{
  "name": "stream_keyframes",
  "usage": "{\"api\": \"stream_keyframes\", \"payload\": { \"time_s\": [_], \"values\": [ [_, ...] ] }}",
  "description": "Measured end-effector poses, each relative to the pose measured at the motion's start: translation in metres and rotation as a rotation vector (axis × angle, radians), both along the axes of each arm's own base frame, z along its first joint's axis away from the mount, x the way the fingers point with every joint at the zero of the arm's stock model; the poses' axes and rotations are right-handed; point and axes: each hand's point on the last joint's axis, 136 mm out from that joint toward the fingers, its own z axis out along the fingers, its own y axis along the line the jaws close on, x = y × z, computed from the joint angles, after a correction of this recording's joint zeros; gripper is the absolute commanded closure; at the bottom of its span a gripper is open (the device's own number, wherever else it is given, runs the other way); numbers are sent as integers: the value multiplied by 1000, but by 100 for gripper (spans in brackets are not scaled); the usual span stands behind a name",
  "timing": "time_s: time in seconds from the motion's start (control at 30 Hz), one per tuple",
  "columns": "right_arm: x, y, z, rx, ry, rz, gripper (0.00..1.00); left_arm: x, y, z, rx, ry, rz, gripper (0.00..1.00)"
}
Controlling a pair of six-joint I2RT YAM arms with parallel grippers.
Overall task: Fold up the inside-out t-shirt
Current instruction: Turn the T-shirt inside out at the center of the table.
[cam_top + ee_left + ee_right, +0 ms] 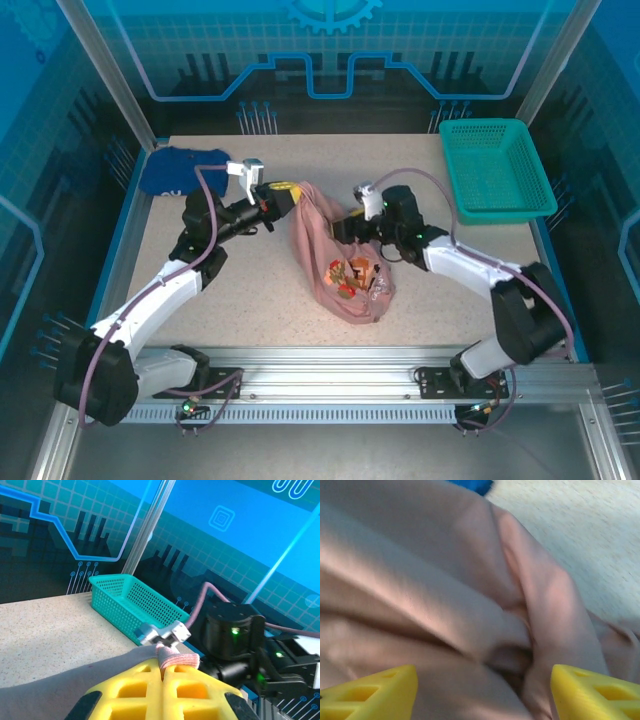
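Observation:
The dusty-pink inside-out t-shirt (335, 262) lies bunched in the middle of the table, a colourful print showing near its lower part. My left gripper (287, 195) is shut on a ribbed pink edge of the t-shirt (176, 656), pinched between the yellow fingers (135, 682) and lifted at the garment's top left. My right gripper (352, 228) stands open at the shirt's upper right. Its yellow fingertips (375, 690) are spread wide over folds of pink cloth (445, 595), with fabric between them but not clamped.
A teal mesh basket (495, 165) stands at the back right of the table (250, 290). A dark blue folded garment (180, 168) lies at the back left, just behind my left arm.

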Motion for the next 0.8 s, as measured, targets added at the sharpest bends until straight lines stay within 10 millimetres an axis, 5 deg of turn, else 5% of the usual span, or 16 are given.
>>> {"api": "stream_keyframes", "payload": {
  "time_s": [0.17, 0.33, 0.47, 0.57, 0.63, 0.8],
  "values": [
    [29, 29, 9, 42, -17, 58, 99, 2, 2, 0, 0, 2, 7, 100],
    [30, -2, 49, 30, -79, 14, 100, 11, 20, -2, 4, 28, 101, 100],
    [15, -33, 136, 28, -222, -13, 100, 17, 32, 0, 19, 32, 184, 100],
    [-6, -39, 210, 51, -339, 32, 100, 23, 36, 8, 35, 33, 221, 100],
    [-19, -40, 242, 65, -383, 74, 100, 25, 39, 21, 42, 13, 245, 100],
    [-40, -46, 267, 79, -365, 163, 98, 29, 48, 63, 42, -37, 307, 100]
  ]
}}
